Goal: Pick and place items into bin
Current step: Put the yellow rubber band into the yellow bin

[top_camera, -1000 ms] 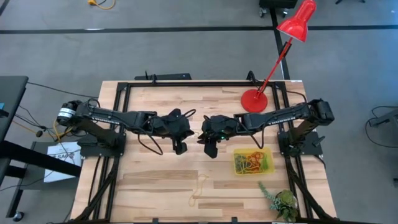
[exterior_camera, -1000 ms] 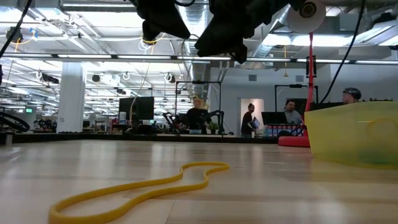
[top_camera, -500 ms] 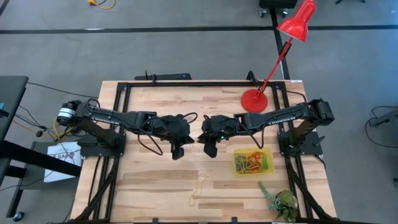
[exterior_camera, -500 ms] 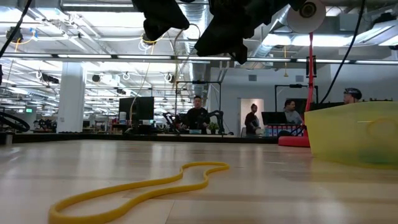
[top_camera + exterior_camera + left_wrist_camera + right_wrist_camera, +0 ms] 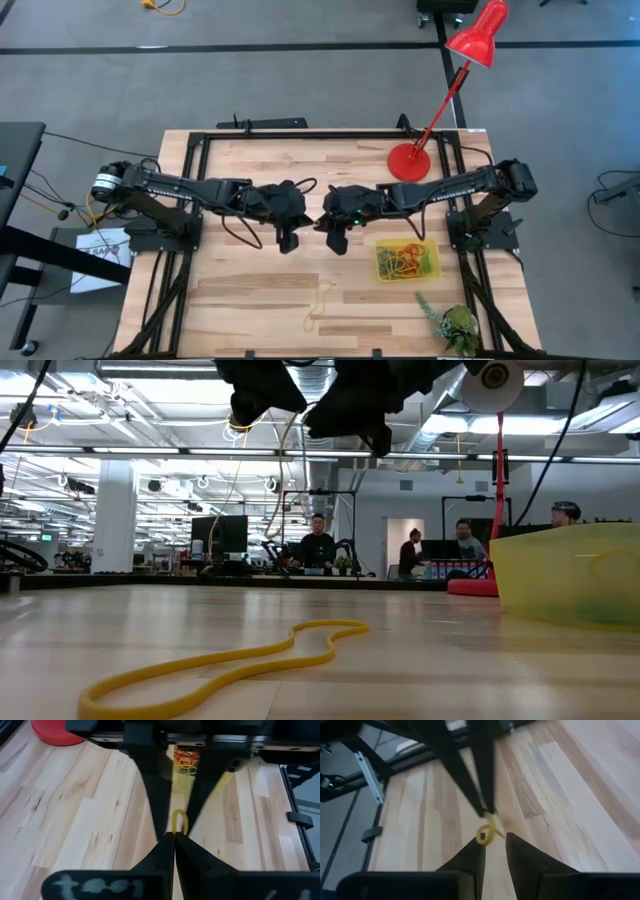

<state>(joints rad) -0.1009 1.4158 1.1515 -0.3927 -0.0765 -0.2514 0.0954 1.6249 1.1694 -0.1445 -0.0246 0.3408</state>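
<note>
Mid-bench handover, seen from overhead: the left gripper and the right gripper meet nose to nose at the centre of the frame, both arms reaching in low from the left and right edges of the bench.

In the left wrist view we see the left jaws closed tip to tip on a small yellow band, its loop sticking out past them. In the right wrist view the right jaws stand a little apart, with the band's free loop at the gap between them. We cannot tell whether they touch it.

As we judge it, the step is to pass this band across. We would want the right jaws to close squarely on the loop before the left ones let go; the band is thin and floppy, and a glancing pinch could drop it.

The bin lies just right of centre, beside the right gripper, with a tangle of coloured bands inside. A second yellow band lies loose at lower centre.
</note>
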